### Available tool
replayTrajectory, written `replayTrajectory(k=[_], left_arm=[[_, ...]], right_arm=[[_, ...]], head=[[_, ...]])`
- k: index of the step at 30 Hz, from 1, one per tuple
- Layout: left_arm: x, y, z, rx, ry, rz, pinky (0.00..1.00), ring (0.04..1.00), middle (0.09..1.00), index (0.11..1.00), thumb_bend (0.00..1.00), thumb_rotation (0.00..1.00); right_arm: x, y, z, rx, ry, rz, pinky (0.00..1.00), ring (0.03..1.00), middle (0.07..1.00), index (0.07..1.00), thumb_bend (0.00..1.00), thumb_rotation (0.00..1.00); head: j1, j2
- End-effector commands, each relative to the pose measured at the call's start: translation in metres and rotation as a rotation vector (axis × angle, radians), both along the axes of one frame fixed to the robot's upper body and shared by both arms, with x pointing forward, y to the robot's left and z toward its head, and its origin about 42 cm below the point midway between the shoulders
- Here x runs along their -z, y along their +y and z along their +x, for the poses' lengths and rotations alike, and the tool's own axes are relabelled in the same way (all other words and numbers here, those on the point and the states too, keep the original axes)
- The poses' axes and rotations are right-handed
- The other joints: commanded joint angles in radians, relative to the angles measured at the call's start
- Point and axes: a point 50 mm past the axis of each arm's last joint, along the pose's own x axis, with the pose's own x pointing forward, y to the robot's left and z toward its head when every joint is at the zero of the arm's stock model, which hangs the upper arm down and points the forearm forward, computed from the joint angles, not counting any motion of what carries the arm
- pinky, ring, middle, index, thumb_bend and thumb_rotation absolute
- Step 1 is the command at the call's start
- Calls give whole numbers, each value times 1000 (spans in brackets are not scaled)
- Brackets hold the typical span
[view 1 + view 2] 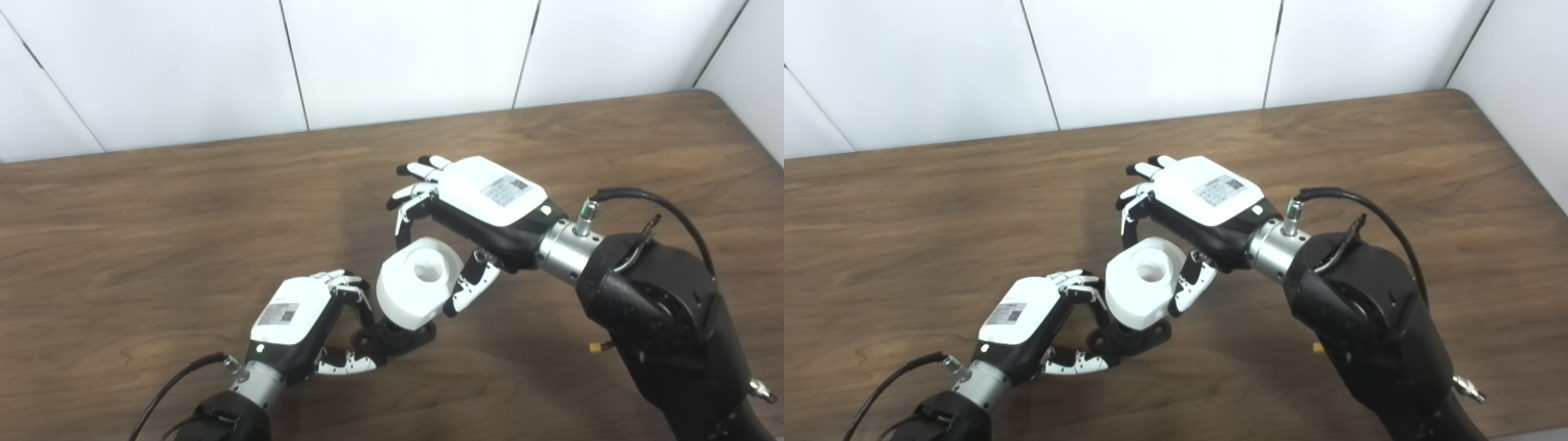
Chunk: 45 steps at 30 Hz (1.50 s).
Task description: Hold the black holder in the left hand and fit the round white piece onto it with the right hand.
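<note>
The black holder [398, 338] stands low over the table near the front, its flanged base showing under the white piece. My left hand [304, 321] is shut on it, fingers and thumb closed around its base from the left. The round white piece [416, 280], with a hole in its top, sits tilted on top of the holder. My right hand [474, 205] comes in from the right and is shut on the white piece, thumb on its right side and fingers behind it. The joint between piece and holder is hidden.
A brown wooden table [153, 245] spreads under both hands, with its far edge against a white panelled wall [398, 55]. The bulky black right forearm [661, 312] fills the front right. A small yellow bit [595, 347] shows beside that arm.
</note>
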Motion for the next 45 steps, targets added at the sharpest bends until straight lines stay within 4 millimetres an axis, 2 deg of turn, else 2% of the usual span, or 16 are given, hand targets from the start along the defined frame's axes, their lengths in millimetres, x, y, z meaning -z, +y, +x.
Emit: replayTrajectory(k=[1, 45], left_arm=[[13, -4, -5, 22, 95, 34, 857, 874, 804, 489, 517, 51], [7, -15, -3, 17, 81, 29, 849, 869, 799, 489, 517, 52]], right_arm=[[-8, 2, 0, -9, -57, 11, 1000, 958, 820, 482, 524, 142], [21, 18, 1, -48, -7, 7, 1000, 965, 829, 483, 525, 140]], head=[[-1, 1], [27, 13]])
